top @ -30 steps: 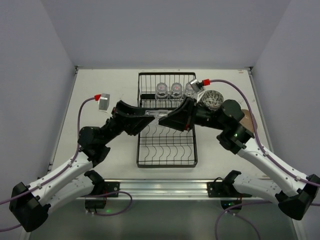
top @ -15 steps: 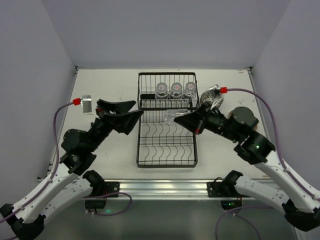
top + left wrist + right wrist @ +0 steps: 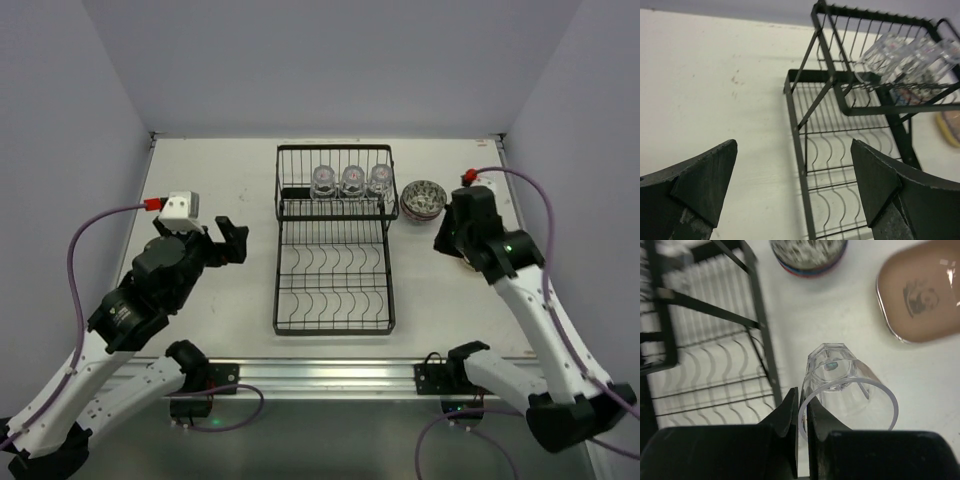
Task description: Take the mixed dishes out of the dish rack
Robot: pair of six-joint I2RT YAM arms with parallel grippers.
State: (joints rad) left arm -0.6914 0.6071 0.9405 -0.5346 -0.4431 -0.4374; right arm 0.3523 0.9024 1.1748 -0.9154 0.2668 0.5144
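Left gripper (image 3: 792, 145) is hanging wide open, left of the large black wire dish rack (image 3: 335, 330), whose raised shelf is carrying three small clear glass cups (image 3: 352, 180). Over on the right, the right gripper (image 3: 802, 412) is pinching the rim of a fourth clear glass cup (image 3: 840, 375), just right of the rack.

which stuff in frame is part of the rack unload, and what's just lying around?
Job:
dish rack
three glass cups on its upper shelf
glass cup pinched at the rim by the right gripper
patterned bowls right of the rack
tan plate on the table

Not the job:
the table itself
the arms' purple cables
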